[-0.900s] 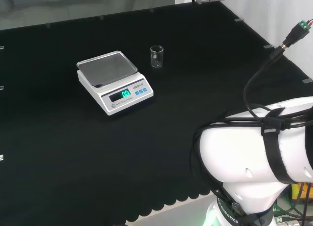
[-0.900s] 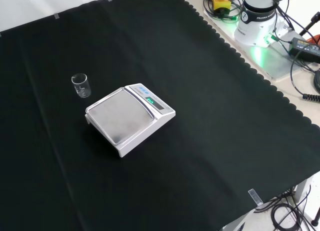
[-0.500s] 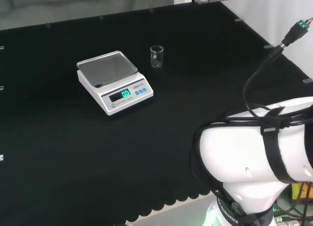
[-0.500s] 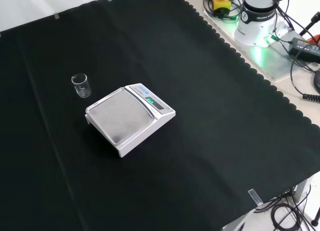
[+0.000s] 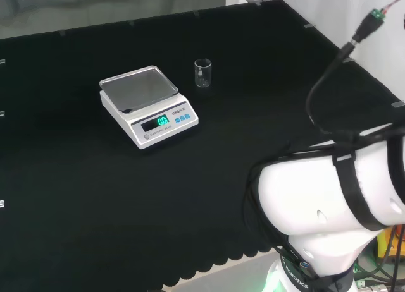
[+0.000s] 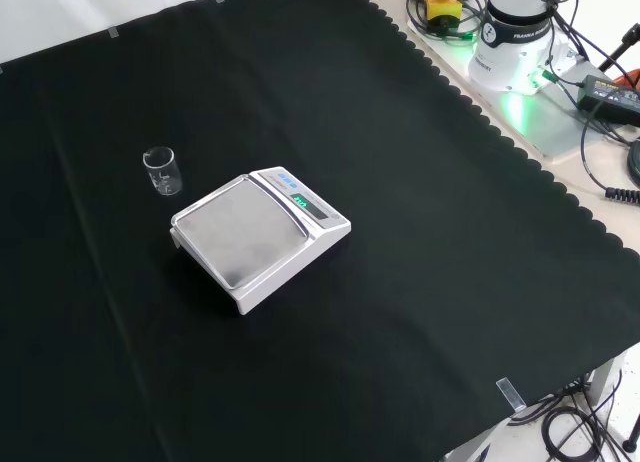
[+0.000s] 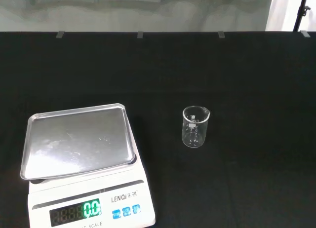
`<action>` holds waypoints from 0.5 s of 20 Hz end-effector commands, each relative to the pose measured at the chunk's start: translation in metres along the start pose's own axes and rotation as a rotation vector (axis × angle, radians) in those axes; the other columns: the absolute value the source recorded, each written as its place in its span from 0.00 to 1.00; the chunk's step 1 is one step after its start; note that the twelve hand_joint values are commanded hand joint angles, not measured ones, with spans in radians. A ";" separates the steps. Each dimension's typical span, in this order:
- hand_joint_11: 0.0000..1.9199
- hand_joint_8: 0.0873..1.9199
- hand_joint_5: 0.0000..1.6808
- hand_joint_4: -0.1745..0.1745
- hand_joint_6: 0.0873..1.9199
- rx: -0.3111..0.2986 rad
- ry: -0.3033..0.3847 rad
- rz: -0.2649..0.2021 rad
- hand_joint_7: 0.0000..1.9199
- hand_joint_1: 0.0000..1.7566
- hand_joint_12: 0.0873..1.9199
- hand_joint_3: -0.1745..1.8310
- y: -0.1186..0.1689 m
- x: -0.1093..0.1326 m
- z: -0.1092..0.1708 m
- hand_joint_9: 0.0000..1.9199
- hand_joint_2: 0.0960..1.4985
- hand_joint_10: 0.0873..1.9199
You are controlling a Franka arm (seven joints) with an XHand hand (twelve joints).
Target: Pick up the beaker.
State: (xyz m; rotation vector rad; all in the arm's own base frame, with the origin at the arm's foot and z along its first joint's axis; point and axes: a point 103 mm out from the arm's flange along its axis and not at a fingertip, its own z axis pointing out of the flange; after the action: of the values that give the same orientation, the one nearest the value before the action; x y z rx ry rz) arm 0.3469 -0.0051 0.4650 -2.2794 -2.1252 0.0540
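A black cloth (image 6: 420, 282) is covering the whole bench, its scalloped hem hanging along the edge nearest the arm's base in the head view. Working outward from that hem in the head view, the arm's big white link (image 5: 323, 203) is bulking at about four o'clock, with black cables looping up over it toward two o'clock.

Beyond a wide stretch of bare cloth, a white digital scale (image 5: 147, 105) is sitting at about ten o'clock from the view's middle, its steel weighing pan (image 5: 138, 88) lying bare and its lit display facing the arm.

Just past the scale, at about two o'clock from it in the head view, the beaker (image 5: 202, 73) is standing upright on the cloth, a small clear glass vessel, near the scale but apart from it. Nothing can be seen inside it. In the front view the beaker (image 6: 162, 170) is standing at about ten o'clock from the scale (image 6: 262, 236). In the wrist view the beaker (image 7: 195, 126) is standing with a pouring lip at its rim, the scale (image 7: 84, 164) beside it.

As for the hand, I cannot tell how its fingers are standing.
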 end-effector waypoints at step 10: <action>0.00 0.06 0.01 0.36 0.00 0.072 -0.024 -0.039 0.00 0.12 0.67 0.27 0.147 0.006 0.053 0.00 0.55 0.21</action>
State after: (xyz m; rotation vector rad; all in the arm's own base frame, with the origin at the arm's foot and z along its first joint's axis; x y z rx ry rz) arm 0.4290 -0.0093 0.4258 -2.2180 -2.1116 0.1490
